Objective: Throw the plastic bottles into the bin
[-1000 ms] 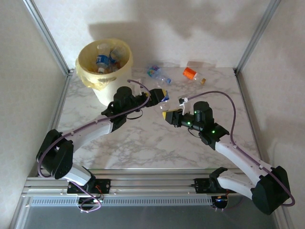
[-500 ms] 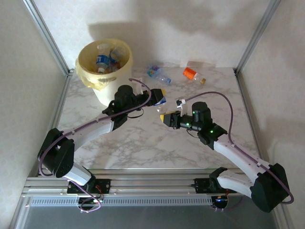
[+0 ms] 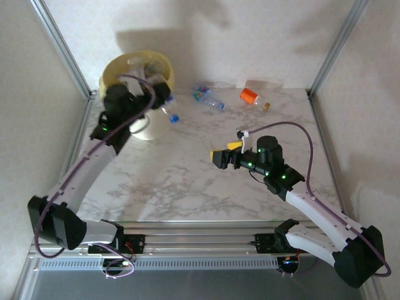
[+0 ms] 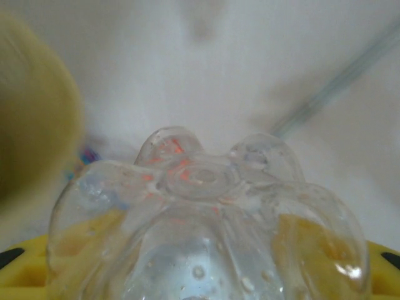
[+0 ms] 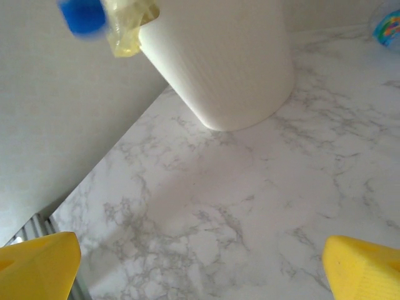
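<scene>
The clear bottle [image 3: 169, 110] is clamped in the left claw [image 3: 161, 100], held in the air just right of the bin's right rim, with its blue cap [image 3: 174, 117] pointing down toward the near right. In the left wrist view its lobed base [image 4: 203, 212] sits between the yellow fingers [image 4: 25, 278], which press on both of its sides.

The bin [image 3: 164, 67] stands at the far left of the marble table [image 3: 187, 181], with a yellowish liner [image 3: 112, 100] folded over its rim. A few more clear bottles [image 3: 139, 64] lie inside it. In the right wrist view the bin's pale wall [image 5: 219, 62] rises from the table, with the blue cap [image 5: 82, 15] blurred beside the liner's edge.

Two bottles lie on the far side of the table, well apart from the bin. A blue-labelled bottle [image 3: 208, 97] is nearer the middle and an orange bottle [image 3: 250, 95] is to its right.

The right claw [image 3: 225, 151] hangs over the middle of the table, facing the bin, with its yellow fingers [image 5: 37, 265] spread wide and nothing between them.
</scene>
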Motion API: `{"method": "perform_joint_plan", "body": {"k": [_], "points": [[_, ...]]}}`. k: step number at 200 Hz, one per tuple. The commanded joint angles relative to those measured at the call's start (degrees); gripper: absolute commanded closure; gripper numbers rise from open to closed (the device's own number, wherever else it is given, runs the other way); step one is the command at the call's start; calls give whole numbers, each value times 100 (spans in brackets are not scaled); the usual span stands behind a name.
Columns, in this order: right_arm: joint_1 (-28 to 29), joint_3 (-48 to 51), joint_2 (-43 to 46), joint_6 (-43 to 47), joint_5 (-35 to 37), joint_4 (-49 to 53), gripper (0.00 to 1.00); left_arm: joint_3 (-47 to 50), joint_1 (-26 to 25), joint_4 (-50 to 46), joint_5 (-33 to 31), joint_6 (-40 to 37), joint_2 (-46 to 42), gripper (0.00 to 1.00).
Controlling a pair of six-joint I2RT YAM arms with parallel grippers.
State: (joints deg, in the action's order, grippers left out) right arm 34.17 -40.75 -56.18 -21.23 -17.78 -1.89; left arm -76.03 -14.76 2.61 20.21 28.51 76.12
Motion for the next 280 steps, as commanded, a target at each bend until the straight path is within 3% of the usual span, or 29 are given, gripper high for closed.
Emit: {"method": "perform_joint_plan", "body": {"k": [1, 20, 60, 100, 131, 146, 161, 182, 250, 280], "points": [[-25, 42, -44, 85, 411, 285, 1, -946, 432, -729, -1065, -1005, -342, 62], [-54, 19, -125, 32, 439, 303, 1, -1393, 755, -525, -1881, -1444, -369, 62], [-82, 32, -89, 5, 541, 323, 1, -1490, 973, 394, -2625, -1902, -335, 63], [-133, 40, -38, 29, 548, 356, 1, -1950, 1052, 340, -2648, -2404, 512, 58], [-199, 42, -23, 47, 577, 450, 1, -2513, 1326, -17, -2174, -2124, 1559, 55], [-220, 71, -7, 53, 549, 446, 1, -2810, 1327, -226, -2082, -2182, 2143, 43], [-243, 90, 35, 61, 513, 476, 1, -3326, 1331, -721, -2386, -2166, 2769, 8], [-328, 65, 115, 145, 608, 653, 1, -4419, 1375, -1815, -2048, -1883, 3404, 4], [-1490, -241, -502, -77, 506, 1302, 1, -4047, 1230, -2010, -1311, -1718, 1936, 0], [-2064, -502, -990, 126, 553, 1571, 1, -3182, 994, -1884, -911, -1881, 1013, 0]]}}
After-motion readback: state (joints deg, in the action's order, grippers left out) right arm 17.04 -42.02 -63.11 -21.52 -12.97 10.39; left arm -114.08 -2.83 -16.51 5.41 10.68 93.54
